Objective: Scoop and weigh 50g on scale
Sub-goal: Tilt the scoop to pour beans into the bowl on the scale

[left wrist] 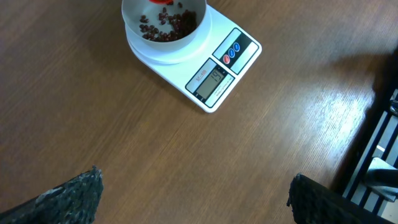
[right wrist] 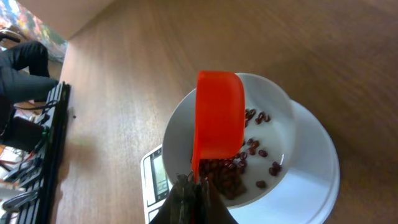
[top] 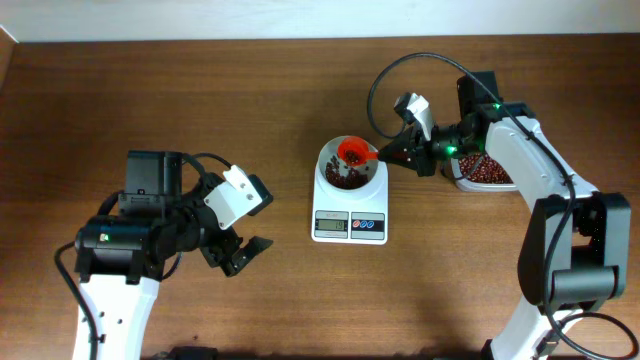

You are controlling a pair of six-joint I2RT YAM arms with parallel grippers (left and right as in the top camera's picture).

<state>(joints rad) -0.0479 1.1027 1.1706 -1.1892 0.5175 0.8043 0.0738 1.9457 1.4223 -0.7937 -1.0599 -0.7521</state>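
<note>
On the scale [left wrist: 186, 59], the display [left wrist: 209, 79] digits look like 19.

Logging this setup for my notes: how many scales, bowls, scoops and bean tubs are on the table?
scale: 1
white bowl: 1
orange scoop: 1
clear tub: 1
Total: 4
</note>
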